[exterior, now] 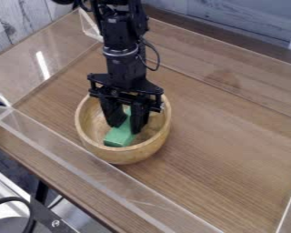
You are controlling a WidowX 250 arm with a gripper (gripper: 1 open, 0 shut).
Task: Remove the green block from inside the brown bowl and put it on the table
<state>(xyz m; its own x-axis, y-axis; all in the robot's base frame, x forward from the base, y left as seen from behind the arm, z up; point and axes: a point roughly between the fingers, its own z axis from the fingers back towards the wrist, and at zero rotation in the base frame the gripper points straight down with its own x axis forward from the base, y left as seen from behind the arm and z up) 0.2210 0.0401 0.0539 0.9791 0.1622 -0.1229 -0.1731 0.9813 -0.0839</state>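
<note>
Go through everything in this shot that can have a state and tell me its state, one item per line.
gripper: pointing down into the bowl, shut on the green block.
green block: inside the bowl, between the fingers, not yet lifted out.
brown bowl: upright on the table, block inside.
table: bare wood here, no block on it yet.
</note>
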